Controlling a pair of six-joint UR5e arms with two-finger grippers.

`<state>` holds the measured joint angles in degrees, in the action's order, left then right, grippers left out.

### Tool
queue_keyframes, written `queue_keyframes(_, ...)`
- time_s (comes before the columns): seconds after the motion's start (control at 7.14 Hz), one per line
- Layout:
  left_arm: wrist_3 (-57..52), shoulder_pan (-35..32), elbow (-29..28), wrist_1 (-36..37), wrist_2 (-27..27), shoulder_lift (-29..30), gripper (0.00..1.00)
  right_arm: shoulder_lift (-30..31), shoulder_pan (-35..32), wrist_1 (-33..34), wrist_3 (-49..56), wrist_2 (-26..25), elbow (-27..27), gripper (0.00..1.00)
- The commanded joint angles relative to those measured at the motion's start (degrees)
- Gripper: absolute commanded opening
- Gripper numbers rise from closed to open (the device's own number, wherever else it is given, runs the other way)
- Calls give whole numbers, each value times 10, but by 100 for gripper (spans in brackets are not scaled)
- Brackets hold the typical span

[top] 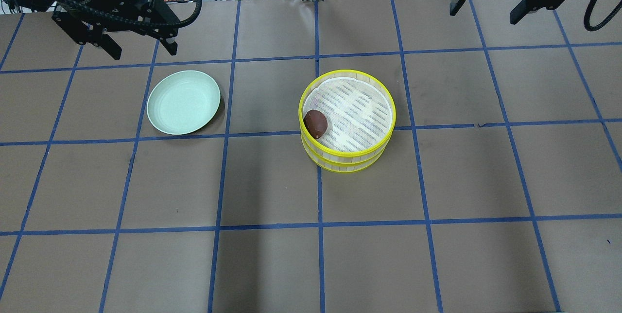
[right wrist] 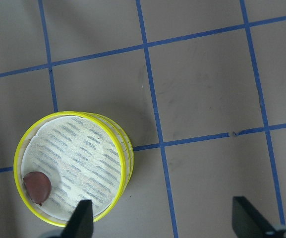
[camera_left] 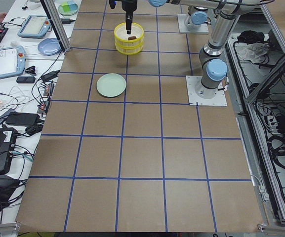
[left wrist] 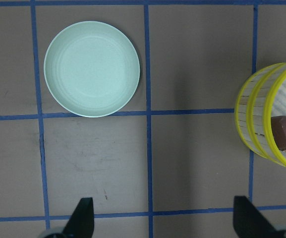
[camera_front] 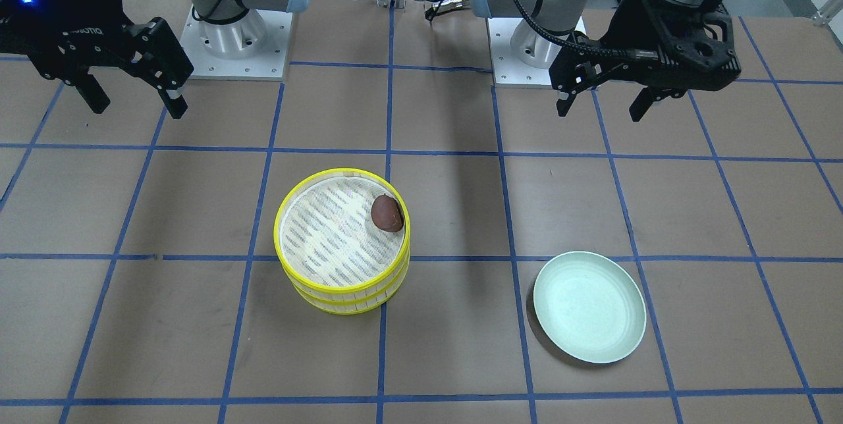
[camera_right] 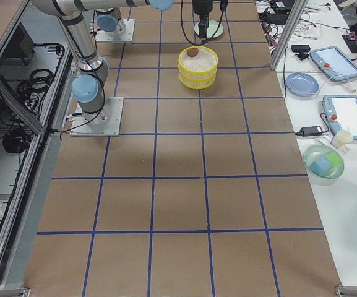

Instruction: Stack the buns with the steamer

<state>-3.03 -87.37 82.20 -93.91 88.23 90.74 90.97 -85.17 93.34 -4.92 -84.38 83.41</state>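
Note:
A yellow-rimmed steamer (camera_front: 342,293) of two stacked tiers stands mid-table. The dark reddish-brown bun (camera_front: 386,213) lies on the top tier's mat, against the rim; it also shows in the overhead view (top: 316,122) and both wrist views (left wrist: 284,133) (right wrist: 37,186). The cream-white bun is hidden or out of view. The pale green plate (top: 183,101) is empty. My left gripper (top: 144,53) is open and empty, raised behind the plate. My right gripper (top: 484,15) is open and empty, raised well away from the steamer (top: 347,158).
The brown table carries a blue tape grid. The two arm bases (camera_front: 234,42) (camera_front: 533,49) are bolted at the robot's edge. Side benches hold tablets, cables and bowls (camera_right: 323,159), off the work surface.

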Motion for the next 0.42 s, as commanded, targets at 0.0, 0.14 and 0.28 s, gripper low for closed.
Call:
queue_keyframes(0.0,0,-4,2,5,17,0,98,0,0,0,0,4,0,100)
queue_keyframes(0.14,0,-4,2,5,17,0,98,0,0,1,0,4,0,100)
queue_keyframes(0.28,2,-4,2,5,16,0,99,0,0,0,0,4,0,100)
